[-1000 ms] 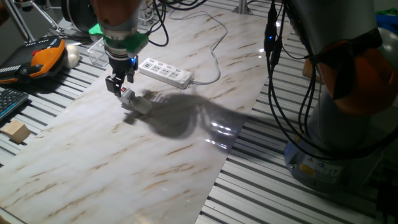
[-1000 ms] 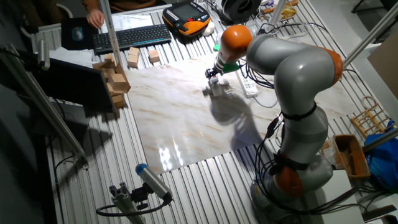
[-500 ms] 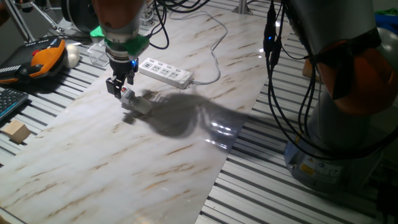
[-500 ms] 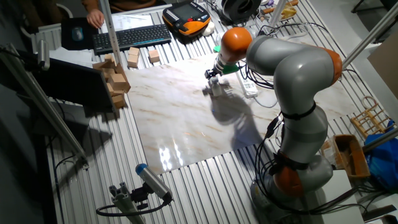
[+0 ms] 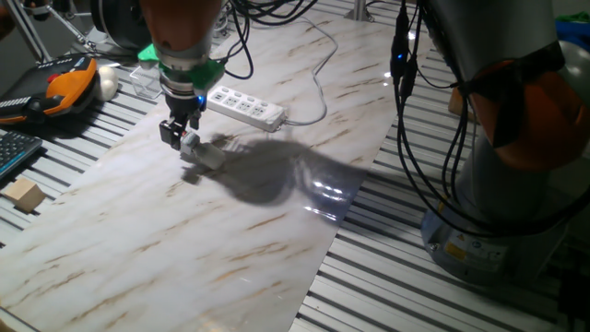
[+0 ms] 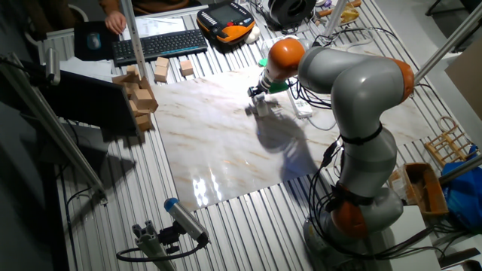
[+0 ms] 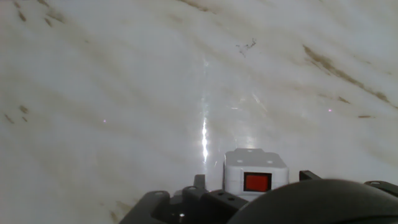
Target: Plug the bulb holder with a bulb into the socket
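**Claw closes in on the bulb holder; the socket waits behind**

Nearest the hand camera, the bulb holder (image 7: 255, 176) fills the lower middle of the picture, its white boxy end and red mark facing up, with dark claw parts on either side of it and the marbled bench (image 7: 124, 93) beyond. The bulb itself cannot be made out from here.

In one fixed view, the claw (image 5: 181, 135) sits right over the holder (image 5: 201, 151), which lies on the bench just below and beside the fingertips. Against half a second ago, the hand has shifted only a touch lower; the holder has not visibly moved. The fingers appear to straddle its upper end, but whether they press on it or merely bracket it cannot be told at this size.

Farther back, the socket (image 5: 244, 107) lies near, apart from the holder, its cable trailing away across the bench. The other fixed view shows the same: claw (image 6: 258, 93) low over the board, socket (image 6: 302, 108) visible beside the arm.

By my reading, the grasp is being settled; lifting and plugging in remain undone.
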Available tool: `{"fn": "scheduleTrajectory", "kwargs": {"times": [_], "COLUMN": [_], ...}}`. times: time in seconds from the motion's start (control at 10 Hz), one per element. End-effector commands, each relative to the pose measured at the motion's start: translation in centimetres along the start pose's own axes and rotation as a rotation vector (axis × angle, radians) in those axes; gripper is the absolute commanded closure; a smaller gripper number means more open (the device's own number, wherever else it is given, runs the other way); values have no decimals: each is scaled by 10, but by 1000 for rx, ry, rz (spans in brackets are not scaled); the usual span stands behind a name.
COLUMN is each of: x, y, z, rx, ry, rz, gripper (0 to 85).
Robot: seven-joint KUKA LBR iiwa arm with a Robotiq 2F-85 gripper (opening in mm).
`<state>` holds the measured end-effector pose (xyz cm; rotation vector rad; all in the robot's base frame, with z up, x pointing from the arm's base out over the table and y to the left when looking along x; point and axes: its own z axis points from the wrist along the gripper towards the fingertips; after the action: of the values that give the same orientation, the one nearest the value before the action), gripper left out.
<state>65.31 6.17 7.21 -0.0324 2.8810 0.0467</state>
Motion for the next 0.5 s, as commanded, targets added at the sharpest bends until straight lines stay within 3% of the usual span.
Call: {"fn": "scheduleTrajectory", "kwargs": {"times": [0.0, 0.3, 0.4], "x": [0, 0, 0], "y": [0, -1, -1], "z": [0, 4, 3], "rx": [0, 4, 12], "ry": [0, -1, 4], "rz": [-1, -15, -32], "gripper": [340, 340, 510]}}
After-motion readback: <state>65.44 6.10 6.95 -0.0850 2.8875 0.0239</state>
